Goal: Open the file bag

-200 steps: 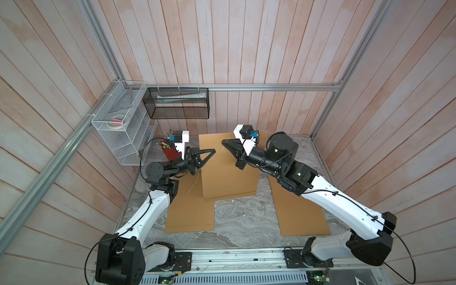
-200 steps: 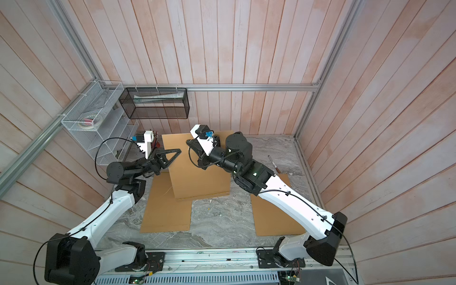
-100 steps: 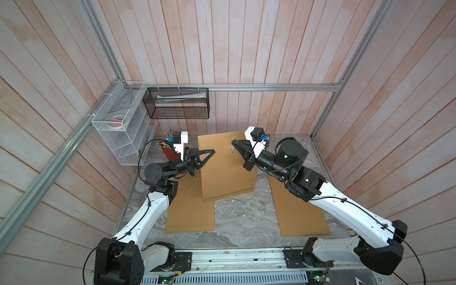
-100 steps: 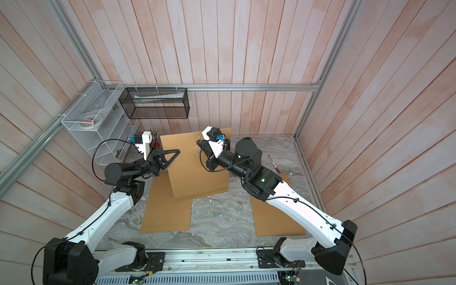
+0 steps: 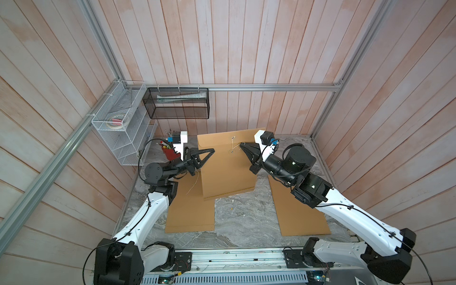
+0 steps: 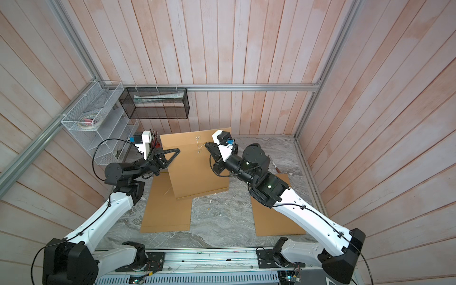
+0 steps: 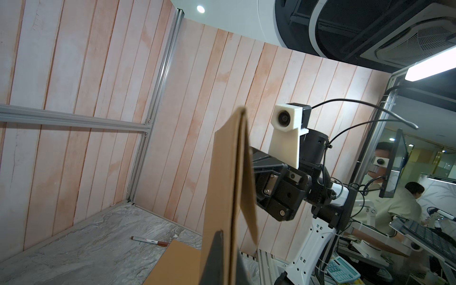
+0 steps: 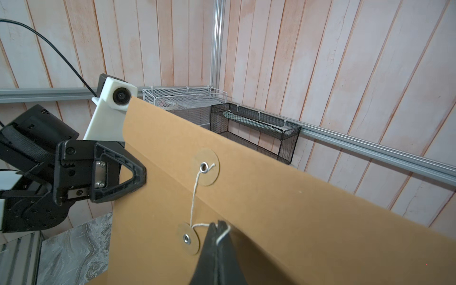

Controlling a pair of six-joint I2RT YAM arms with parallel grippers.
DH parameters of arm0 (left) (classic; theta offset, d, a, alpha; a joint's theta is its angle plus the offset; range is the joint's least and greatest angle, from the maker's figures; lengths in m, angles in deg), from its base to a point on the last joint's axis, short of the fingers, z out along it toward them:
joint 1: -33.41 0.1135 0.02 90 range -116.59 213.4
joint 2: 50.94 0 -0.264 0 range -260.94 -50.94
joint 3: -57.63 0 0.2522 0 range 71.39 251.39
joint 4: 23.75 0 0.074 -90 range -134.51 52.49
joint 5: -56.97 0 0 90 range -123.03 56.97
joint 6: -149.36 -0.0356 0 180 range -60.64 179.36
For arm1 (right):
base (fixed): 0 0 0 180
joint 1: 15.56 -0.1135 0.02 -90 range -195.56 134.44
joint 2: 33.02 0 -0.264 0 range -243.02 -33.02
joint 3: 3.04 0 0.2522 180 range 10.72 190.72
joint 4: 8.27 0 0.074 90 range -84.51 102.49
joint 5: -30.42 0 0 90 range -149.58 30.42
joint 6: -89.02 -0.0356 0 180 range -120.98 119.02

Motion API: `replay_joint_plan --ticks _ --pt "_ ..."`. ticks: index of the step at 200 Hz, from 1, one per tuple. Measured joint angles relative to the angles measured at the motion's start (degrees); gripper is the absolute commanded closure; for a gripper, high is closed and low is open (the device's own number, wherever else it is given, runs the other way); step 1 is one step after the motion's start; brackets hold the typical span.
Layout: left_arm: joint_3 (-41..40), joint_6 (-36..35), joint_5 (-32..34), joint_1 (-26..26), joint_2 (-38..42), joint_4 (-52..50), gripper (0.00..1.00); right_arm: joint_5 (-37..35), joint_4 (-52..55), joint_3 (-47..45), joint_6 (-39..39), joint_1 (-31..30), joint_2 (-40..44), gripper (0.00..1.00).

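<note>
Two-point hold on the file bag (image 5: 227, 170): gripped upright between both grippers, flap (image 8: 246, 162) end up, lower edge down by the desk (image 5: 237, 222) (touching or hanging, cannot tell). Clamped tight on the bag's side edge with the left end effector (image 5: 212, 149), jaws fully closed on the paper. Pinched shut on the white string (image 8: 195, 195) with the right end effector (image 8: 218, 223), tips just beside the lower disc (image 8: 188, 238), upper disc (image 8: 204, 167) further out beyond the tips, on the flap.

Probably mid-unwind: string running from the upper disc's eyelet down past the lower disc and across into the pinch, so likely little wrap left (turns too small to count).

To do it well:
- Circle the right tips around the lower disc against the wrap, close to the paper face.
- Hold the string lightly taut, no yanking; possible tear at the disc or slip of the thin string out of the pinch.
- Hold the left clamp steady, no twisting, to stop any swing of the bag.
- After clearing the lower disc, draw the string away from the face, then work on raising the flap.
- Ignore the spare brown bags (image 5: 190, 214) lying flat on the desk below both grippers.
</note>
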Motion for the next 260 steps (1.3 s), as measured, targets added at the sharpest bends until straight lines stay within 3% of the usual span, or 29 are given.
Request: replay_joint_plan --ticks 53,159,260 --pt "-0.3 0.0 0.5 0.0 0.0 0.0 1.0 0.6 -0.2 -0.2 -0.3 0.3 0.2 1.0" --pt "-0.3 0.0 3.0 0.0 -1.4 -0.4 1.0 10.4 -0.1 5.8 -1.7 -1.1 -7.0 1.0" --pt "-0.3 2.4 6.0 0.5 -5.4 2.7 1.0 12.9 -0.2 6.8 -2.3 -3.3 -9.6 1.0"
